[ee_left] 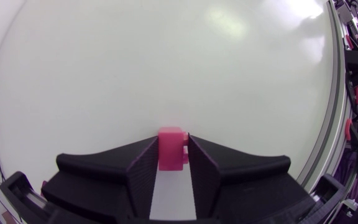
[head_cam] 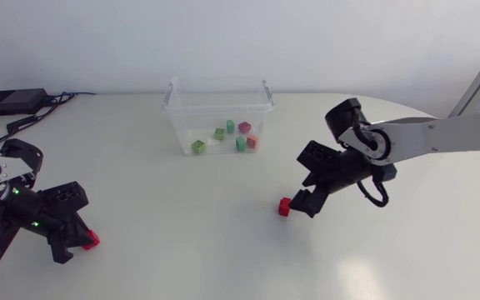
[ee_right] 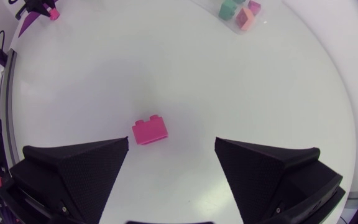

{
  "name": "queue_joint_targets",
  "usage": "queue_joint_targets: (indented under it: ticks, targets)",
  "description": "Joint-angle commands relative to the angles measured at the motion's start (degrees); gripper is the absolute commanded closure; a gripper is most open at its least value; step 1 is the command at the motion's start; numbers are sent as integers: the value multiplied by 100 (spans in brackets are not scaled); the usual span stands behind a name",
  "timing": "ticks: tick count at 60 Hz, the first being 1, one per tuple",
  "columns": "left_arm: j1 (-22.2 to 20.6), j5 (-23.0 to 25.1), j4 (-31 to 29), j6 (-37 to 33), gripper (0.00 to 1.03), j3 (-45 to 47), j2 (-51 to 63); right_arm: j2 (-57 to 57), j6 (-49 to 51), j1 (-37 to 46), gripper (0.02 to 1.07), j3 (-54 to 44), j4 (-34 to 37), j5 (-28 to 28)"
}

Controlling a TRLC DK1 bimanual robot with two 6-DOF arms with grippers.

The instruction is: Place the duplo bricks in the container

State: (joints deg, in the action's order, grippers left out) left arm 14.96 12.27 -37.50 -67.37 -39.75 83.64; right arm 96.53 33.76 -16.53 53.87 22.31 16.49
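1. L gripper (ee_left: 173, 139), at the table's 8 o'clock: fingers drawn in narrow, pinching the held red-pink plastic duplo brick (ee_left: 170, 155) from both sides, right at the tips.
2. R gripper (ee_right: 171, 142), approx 4 o'clock: fingers spread wide, holding nothing. The loose red-pink plastic duplo brick (ee_right: 150, 131) lies on the white table (head_cam: 182, 250) just ahead, off-centre twd one finger.
3. Clear plastic container (head_cam: 176, 125) at 12 o'clock, well apart from both grippers; green, pink & orange bricks (head_cam: 220, 133) are already inside.
4. Risk, L: tip-only grip w/ little overlap, so the brick could twist out or drop on the long carry to the box.
5. Risk, R: brick sits off-centre & skewed, so closing fingers may shove it aside or catch only a corner. If both arms head for 12 o'clock together, they could clash.
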Motion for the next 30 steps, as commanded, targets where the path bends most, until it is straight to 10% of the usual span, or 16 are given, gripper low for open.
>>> queue_joint_targets:
  ticks: [1, 30]
  targets:
    - [-81, 153, -109, -162, 85, -33, -216, 287, 272, -87, 7, 124, 2, 30]
    - [-986, 750, -671, 585, 85, -1184, -524, 929, 711, -377, 23, 502, 266, 117]
